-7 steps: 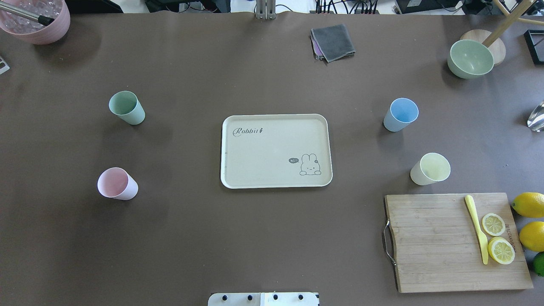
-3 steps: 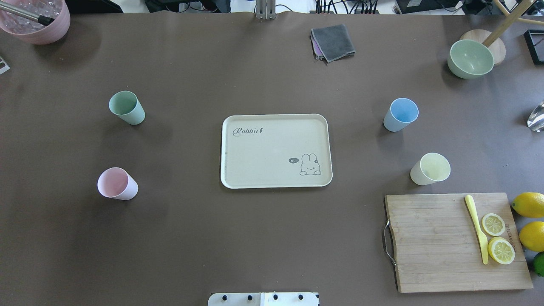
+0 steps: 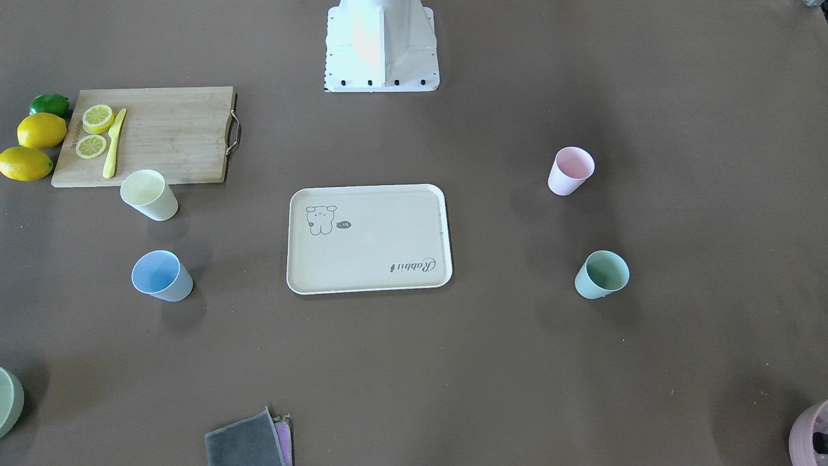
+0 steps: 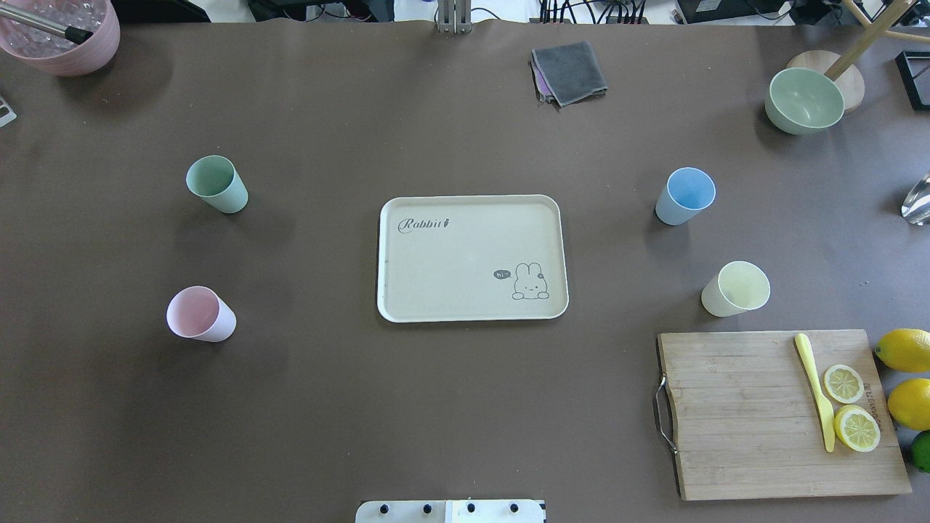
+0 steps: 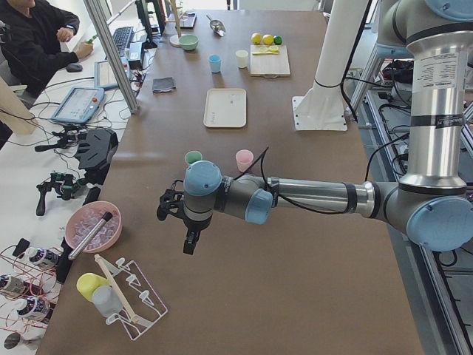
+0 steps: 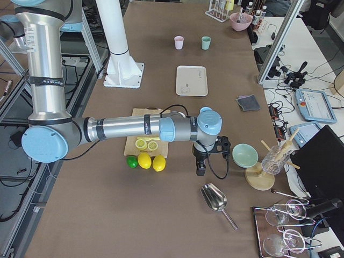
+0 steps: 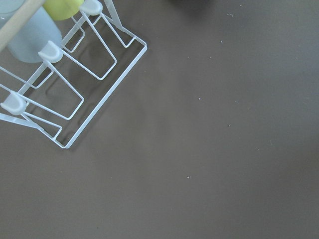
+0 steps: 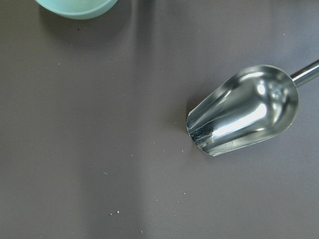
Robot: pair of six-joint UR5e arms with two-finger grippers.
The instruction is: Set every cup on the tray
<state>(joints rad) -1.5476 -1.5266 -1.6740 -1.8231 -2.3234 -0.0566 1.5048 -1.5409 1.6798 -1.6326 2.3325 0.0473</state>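
The cream tray (image 4: 450, 269) lies at the table's middle with nothing on it. The mint green cup (image 4: 216, 183) and the pink cup (image 4: 200, 314) stand to its left; the light blue cup (image 4: 685, 195) and the pale yellow cup (image 4: 736, 288) stand to its right. All are upright on the table. My left gripper (image 5: 190, 242) hangs over the table's left end, far from the cups. My right gripper (image 6: 200, 167) hangs over the right end near the bowl. I cannot tell whether either is open or shut.
A wooden cutting board (image 4: 741, 414) with a knife and lemon slices lies at the front right, with lemons (image 4: 904, 349) beside it. A green bowl (image 4: 804, 100), a grey cloth (image 4: 569, 71) and a mauve pot (image 4: 62, 33) stand at the back. A metal scoop (image 8: 244, 117) and a wire rack (image 7: 65, 79) are at the ends.
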